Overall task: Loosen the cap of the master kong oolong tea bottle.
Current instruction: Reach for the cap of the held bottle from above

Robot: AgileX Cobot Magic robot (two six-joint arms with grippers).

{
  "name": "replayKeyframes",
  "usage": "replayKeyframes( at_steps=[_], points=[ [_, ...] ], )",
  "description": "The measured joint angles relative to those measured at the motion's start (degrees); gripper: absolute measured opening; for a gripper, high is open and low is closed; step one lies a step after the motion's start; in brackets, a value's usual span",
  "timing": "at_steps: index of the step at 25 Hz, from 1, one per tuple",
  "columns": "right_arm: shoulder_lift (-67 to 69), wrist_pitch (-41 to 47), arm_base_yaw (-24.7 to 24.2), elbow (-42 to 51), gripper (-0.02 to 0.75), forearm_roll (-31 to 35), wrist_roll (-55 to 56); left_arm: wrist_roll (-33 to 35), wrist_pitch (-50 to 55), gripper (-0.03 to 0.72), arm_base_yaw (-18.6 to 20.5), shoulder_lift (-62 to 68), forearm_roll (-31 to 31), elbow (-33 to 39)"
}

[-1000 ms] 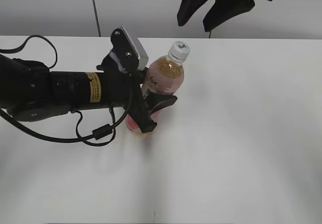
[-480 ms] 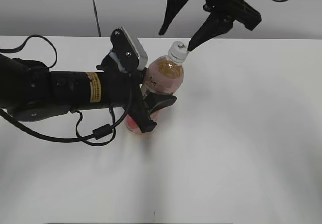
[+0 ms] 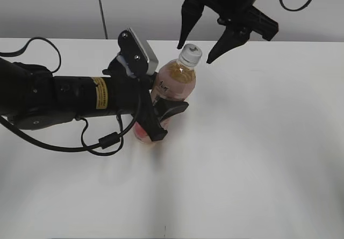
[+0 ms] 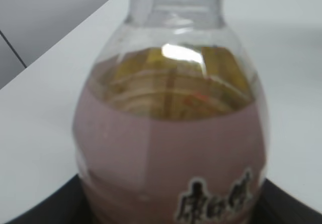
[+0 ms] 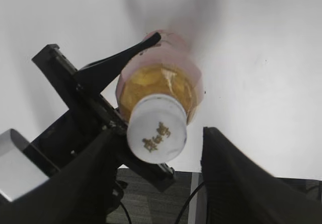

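Observation:
The master kong oolong tea bottle (image 3: pixel 171 91) is held tilted over the white table, amber tea above a pink label. It fills the left wrist view (image 4: pixel 171 133) and shows from above in the right wrist view (image 5: pixel 161 83). My left gripper (image 3: pixel 161 118) is shut on the bottle's lower body. The white cap (image 3: pixel 191 54) sits on the neck; its top with a small mark shows in the right wrist view (image 5: pixel 157 128). My right gripper (image 3: pixel 196 53) is open, one finger on each side of the cap, not touching it.
The white table (image 3: pixel 258 142) stretches around the bottle. A grey wall with a dark vertical seam (image 3: pixel 101 8) stands behind its far edge. The left arm and its cable (image 3: pixel 64 102) lie across the table's left side.
My right gripper has come down from above the table's far edge and now straddles the cap with open fingers. The left gripper and the bottle have not moved.

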Motion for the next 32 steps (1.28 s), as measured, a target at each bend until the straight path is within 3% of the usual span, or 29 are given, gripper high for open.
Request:
replayKeyframes(
  at_steps=[24, 32],
  points=[
    [1.44, -2.5, 0.0, 0.0, 0.386, 1.22, 0.46, 0.0, -0.41, 0.4, 0.0, 0.0, -0.11, 0.0],
    [1.44, -2.31, -0.05, 0.0, 0.279, 0.6, -0.87, 0.0, -0.41, 0.4, 0.0, 0.0, -0.49, 0.0]
  ],
)
